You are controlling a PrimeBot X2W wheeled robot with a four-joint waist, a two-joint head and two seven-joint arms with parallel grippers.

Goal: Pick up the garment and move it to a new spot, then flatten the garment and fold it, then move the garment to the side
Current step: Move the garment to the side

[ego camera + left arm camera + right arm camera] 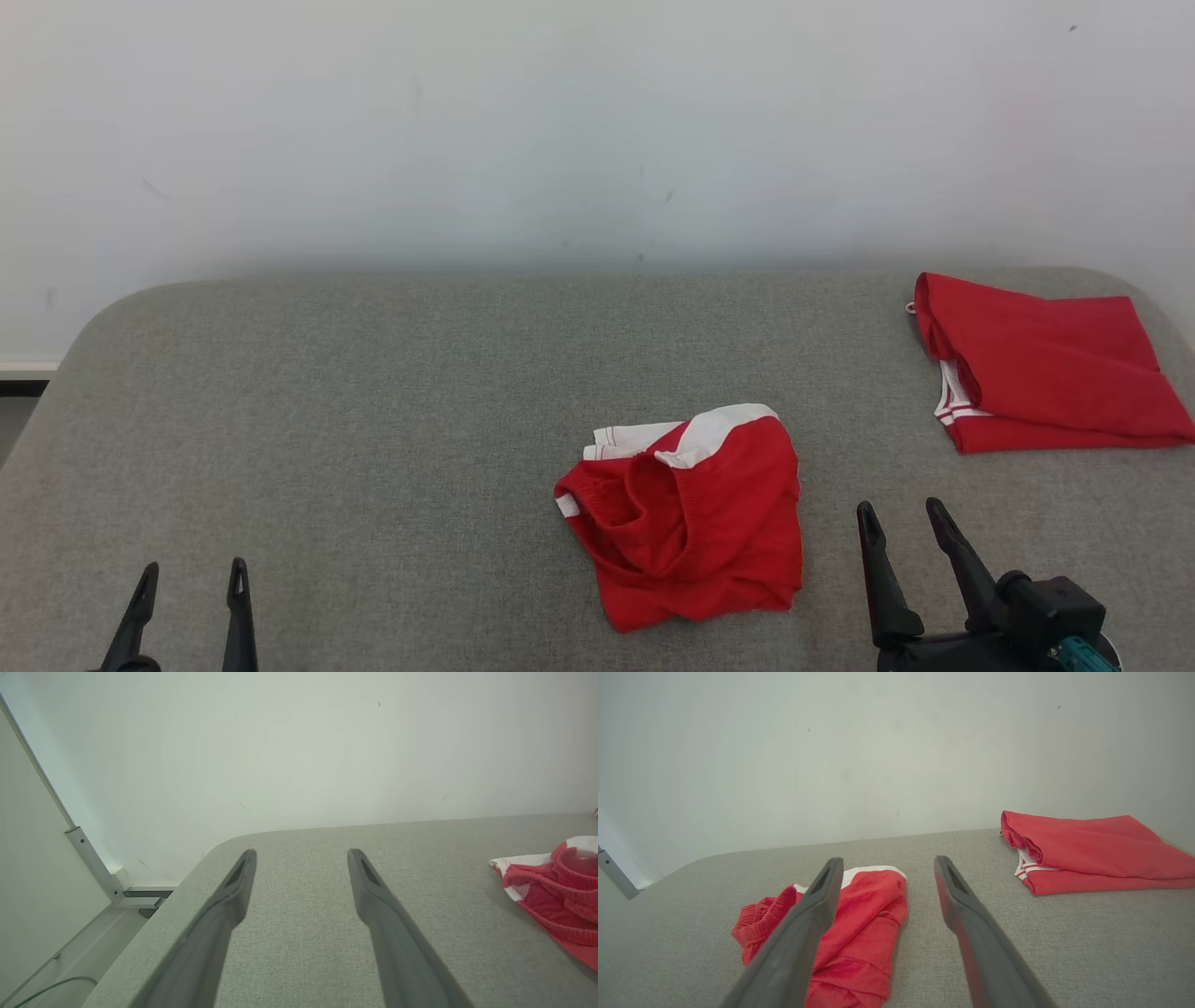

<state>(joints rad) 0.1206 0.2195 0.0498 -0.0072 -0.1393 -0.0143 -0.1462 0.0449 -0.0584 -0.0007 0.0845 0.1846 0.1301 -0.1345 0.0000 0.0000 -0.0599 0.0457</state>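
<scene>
A crumpled red garment [691,523] with white trim lies bunched near the middle of the grey padded table [373,420]. It reaches into the left wrist view as the garment [560,891] at the right edge, and in the right wrist view the garment [864,919] sits partly behind my left finger. My right gripper [899,515] stands open just to the garment's right, nothing between its fingers. At the lower left my left gripper [193,576] is open too, well away from the cloth. In their own views the left gripper [301,855] and the right gripper [887,863] show spread fingers with bare fabric between them.
A second red garment [1036,373], folded flat, lies at the table's far right corner, seen as the folded garment [1087,854] from the right wrist. A white wall [597,121] rises behind the table. The table's left edge drops to the floor [70,956] by a metal post.
</scene>
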